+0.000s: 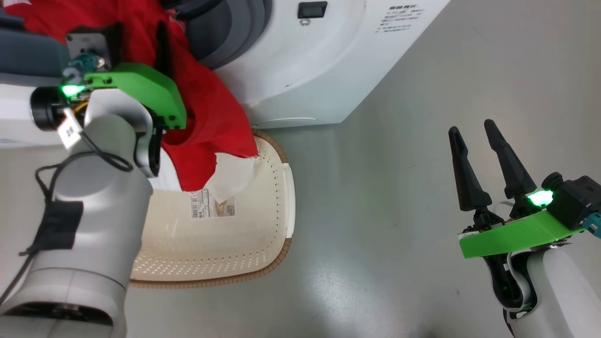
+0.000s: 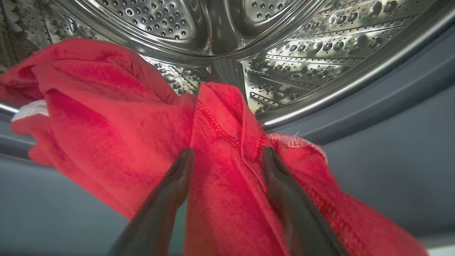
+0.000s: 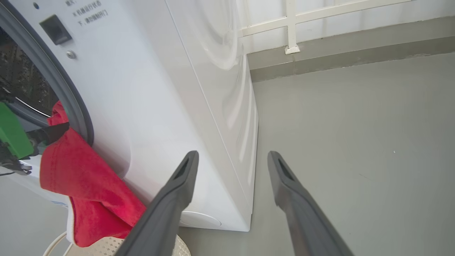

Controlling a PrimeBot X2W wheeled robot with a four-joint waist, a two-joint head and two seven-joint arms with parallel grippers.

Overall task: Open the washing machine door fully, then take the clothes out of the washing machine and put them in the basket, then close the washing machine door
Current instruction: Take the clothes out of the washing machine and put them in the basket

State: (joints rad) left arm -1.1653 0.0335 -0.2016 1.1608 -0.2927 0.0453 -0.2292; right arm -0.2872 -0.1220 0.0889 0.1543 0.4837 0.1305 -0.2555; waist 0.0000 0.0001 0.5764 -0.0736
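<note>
At the drum (image 2: 302, 53) mouth, left claw (image 2: 228, 151) stood spread astride the clothes (image 2: 106, 117); right claw (image 1: 471, 126) hung released above the floor (image 1: 375, 188).

Left arm: left forearm (image 1: 80, 211) pale, rises from lower-left corner of head view, bends at wrist toward upper left. Left bracket (image 1: 136, 89) green, on wrist; left lamp (image 1: 70, 90) lit green. Left gripper (image 2: 227, 154): two dark fingers spread wide, not clamped.

Right arm: right forearm (image 1: 558, 291) at lower-right corner. Right bracket (image 1: 512, 237) green; right lamp (image 1: 540, 198) lit green. Right gripper (image 1: 471, 126): fingers point up head view, lean slightly left, spread wide, empty, in free air.

Arms well apart.
</note>
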